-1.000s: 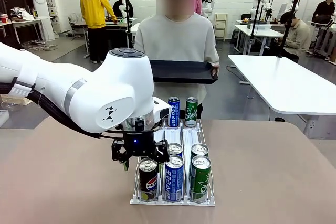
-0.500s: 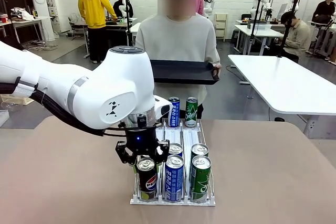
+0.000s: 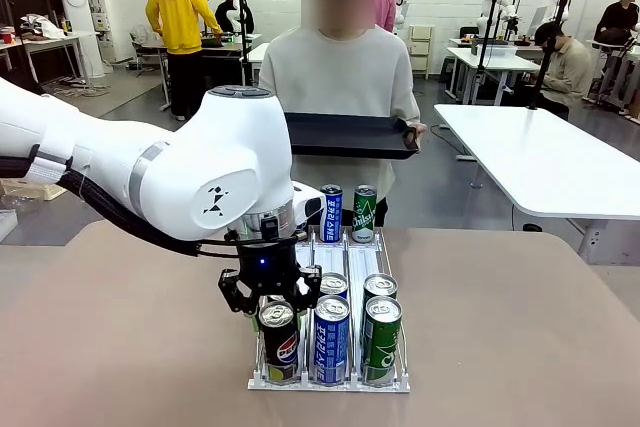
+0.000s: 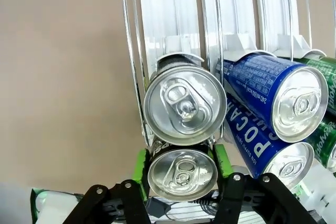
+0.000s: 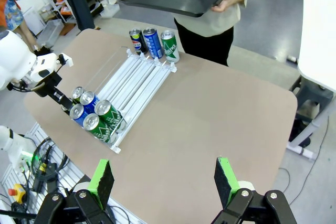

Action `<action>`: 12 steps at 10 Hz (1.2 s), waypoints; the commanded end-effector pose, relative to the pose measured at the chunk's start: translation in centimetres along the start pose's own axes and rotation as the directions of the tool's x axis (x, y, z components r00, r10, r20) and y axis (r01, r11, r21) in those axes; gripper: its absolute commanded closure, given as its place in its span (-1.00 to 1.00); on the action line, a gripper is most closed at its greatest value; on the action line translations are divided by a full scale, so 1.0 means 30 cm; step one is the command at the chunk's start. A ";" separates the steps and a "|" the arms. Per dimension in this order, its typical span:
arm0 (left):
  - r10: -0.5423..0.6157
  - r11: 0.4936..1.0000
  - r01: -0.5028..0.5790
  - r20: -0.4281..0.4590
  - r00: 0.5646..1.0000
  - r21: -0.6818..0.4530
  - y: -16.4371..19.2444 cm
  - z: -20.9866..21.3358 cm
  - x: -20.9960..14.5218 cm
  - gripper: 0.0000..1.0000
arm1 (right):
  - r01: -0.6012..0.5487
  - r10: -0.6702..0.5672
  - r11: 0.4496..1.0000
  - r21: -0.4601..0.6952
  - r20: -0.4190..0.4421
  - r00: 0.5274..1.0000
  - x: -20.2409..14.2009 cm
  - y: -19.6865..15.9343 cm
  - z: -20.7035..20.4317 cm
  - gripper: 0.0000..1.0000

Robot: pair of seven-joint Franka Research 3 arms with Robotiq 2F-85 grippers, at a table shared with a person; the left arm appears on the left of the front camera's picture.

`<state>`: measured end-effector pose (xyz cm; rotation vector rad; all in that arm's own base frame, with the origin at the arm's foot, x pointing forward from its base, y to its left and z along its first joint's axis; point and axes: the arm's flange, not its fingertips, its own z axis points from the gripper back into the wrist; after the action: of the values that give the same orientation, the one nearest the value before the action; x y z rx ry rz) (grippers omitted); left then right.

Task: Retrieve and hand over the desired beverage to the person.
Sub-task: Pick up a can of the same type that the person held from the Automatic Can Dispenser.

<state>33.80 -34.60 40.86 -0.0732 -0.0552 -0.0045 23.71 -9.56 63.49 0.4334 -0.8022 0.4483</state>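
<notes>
**Pepsi can (image 4: 182,174) at the near end of the left lane: fingers now around it**

The left gripper (image 4: 179,167) was beside the rack (image 3: 330,384) a second ago with its fingers wider open. It has since slid over the can. The fingers are now part-open, with the green pads (image 4: 140,165) flanking the can on both sides. They press on it.

Judgement: the drink is chosen and the grasp has closed. Lift and hand-over are not yet done.

The right gripper (image 5: 164,180) hangs wide open with nothing in it, well back from the rack.

Rack contents, three lanes:
- **Near row:** Pepsi can, blue can (image 3: 332,337), green can (image 3: 381,337).
- **Second row:** a second can (image 4: 185,103) sits just behind the Pepsi, and likewise in the other lanes.
- **Mid-lanes:** bare.
- **Far end:** three far cans (image 5: 153,43).

Beyond the table (image 3: 520,327), the person (image 3: 340,77) holds a flat black tray (image 3: 350,137) with nothing on it.
</notes>
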 end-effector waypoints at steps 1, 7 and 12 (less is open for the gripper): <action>-0.057 0.996 0.059 -0.041 0.998 0.069 -0.038 0.078 -0.009 0.96 | -0.004 0.004 1.000 0.019 0.005 1.000 0.001 -0.001 -0.006 -1.00; -0.146 0.983 0.141 0.035 0.989 0.114 -0.272 0.633 0.000 0.96 | -0.004 0.004 1.000 0.019 0.005 1.000 0.001 -0.001 -0.006 -1.00; -0.085 0.995 0.081 0.087 0.993 0.052 -0.369 0.902 0.163 0.96 | -0.004 0.004 1.000 0.019 0.005 1.000 0.001 -0.001 -0.006 -1.00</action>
<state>36.36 -41.78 67.25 -0.0288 -0.1454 -0.0954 23.72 -9.57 63.48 0.4332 -0.8019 0.4479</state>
